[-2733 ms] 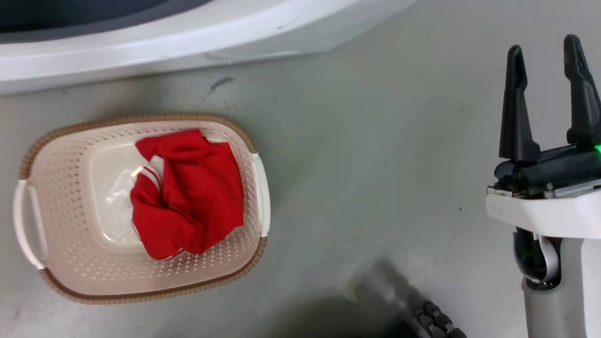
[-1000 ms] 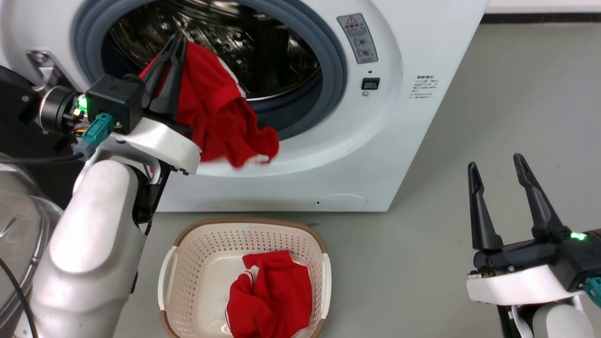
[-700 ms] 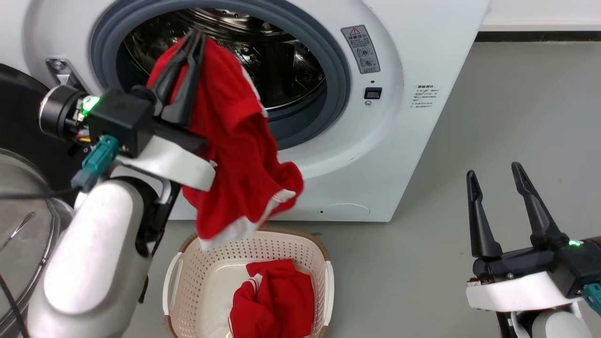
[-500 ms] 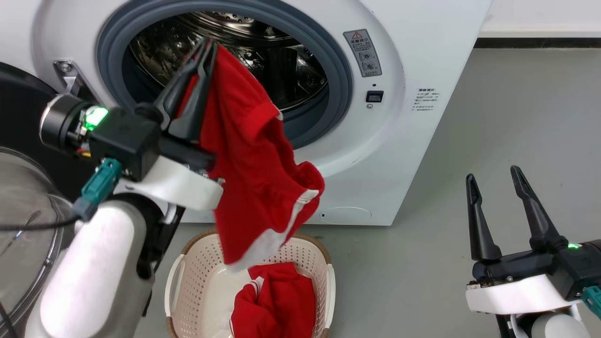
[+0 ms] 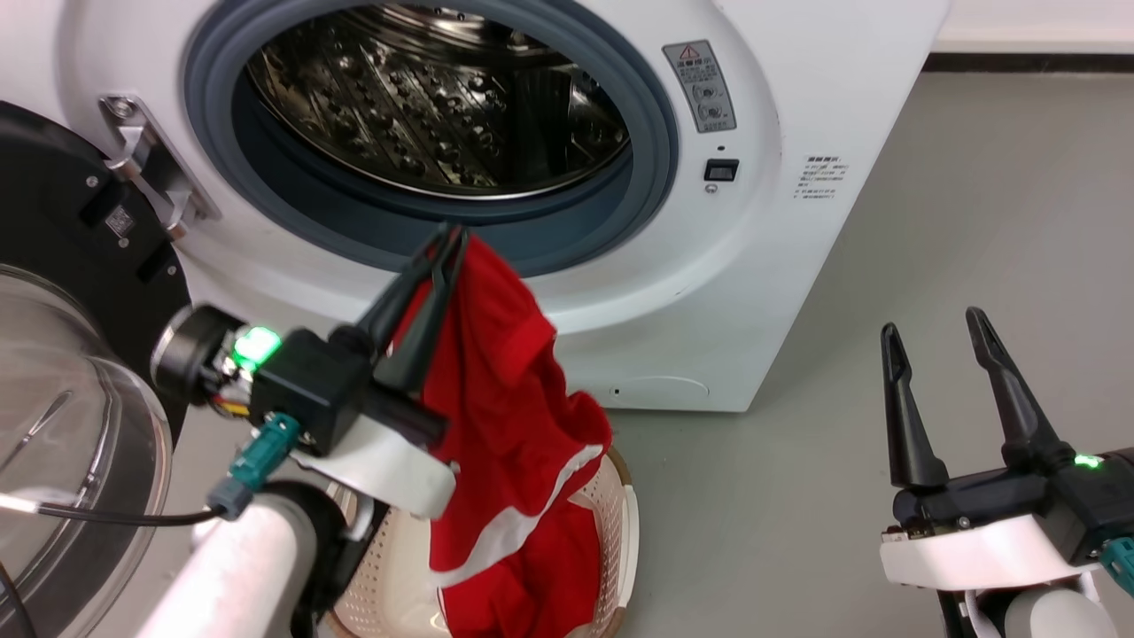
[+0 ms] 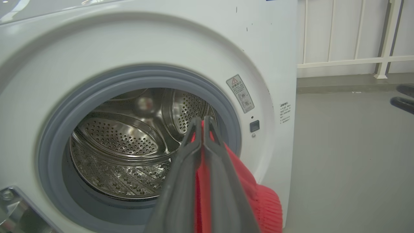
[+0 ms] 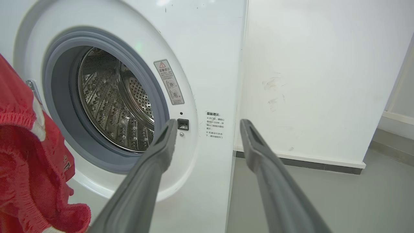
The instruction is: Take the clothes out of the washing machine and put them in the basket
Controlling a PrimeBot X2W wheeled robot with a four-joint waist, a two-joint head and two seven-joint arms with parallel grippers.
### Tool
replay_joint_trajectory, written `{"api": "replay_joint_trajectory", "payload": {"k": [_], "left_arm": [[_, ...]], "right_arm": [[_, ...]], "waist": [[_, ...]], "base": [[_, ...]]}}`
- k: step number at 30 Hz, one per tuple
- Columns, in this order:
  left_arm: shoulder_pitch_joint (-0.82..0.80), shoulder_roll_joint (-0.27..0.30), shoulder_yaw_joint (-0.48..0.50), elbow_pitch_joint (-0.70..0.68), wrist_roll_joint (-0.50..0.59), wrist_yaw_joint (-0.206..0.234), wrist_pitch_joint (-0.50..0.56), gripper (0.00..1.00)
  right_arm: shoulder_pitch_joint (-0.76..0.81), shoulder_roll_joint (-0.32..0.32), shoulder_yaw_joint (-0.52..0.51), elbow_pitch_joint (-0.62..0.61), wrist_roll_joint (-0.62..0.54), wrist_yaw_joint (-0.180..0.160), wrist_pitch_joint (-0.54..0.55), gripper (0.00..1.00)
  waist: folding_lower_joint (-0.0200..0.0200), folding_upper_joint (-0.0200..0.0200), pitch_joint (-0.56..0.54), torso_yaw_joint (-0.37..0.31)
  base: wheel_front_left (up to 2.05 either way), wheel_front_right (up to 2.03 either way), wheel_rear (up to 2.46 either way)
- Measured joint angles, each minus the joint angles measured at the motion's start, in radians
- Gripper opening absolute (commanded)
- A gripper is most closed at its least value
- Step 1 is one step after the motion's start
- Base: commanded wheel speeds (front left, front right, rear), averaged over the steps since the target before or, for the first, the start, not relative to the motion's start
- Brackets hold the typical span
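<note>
Red clothes are hanging from your left claw, which is clamping the fabric tight at the centre of the head frame, just below the porthole of the washing machine. Their lower folds are dangling over the basket at the bottom centre. Your right claw is hovering at the lower right, fingers spread apart, gripping nothing, above the grey floor.

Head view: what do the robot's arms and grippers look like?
The left gripper and right gripper have two long black fingers on a black block with a green light, set in a white wrist shell. A teal connector with a black cable hangs by the pale left forearm.
</note>
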Motion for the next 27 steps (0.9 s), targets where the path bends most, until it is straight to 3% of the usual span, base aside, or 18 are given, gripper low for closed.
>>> {"api": "replay_joint_trajectory", "payload": {"k": [6, 14, 27], "left_arm": [[0.080, -0.010, -0.040, 0.095, -0.027, -0.007, -0.030, 0.00], [0.093, -0.059, -0.067, 0.358, -0.051, -0.033, -0.123, 0.00], [-0.154, -0.158, -0.104, 0.916, -0.032, -0.078, -0.242, 0.00]], "right_arm": [[-0.027, 0.000, 0.003, -0.009, -0.017, 0.000, 0.000, 1.00], [-0.094, 0.000, 0.006, -0.033, -0.044, 0.000, 0.000, 1.00], [-0.209, 0.000, -0.006, -0.068, -0.049, 0.000, 0.000, 1.00]], "waist": [[0.0001, 0.0000, 0.051, -0.005], [0.0001, -0.0001, 0.165, -0.020], [0.0003, 0.0000, 0.410, -0.071]], "base": [[0.00, 0.00, 0.00], [0.00, 0.00, 0.00], [0.00, 0.00, 0.00]]}}
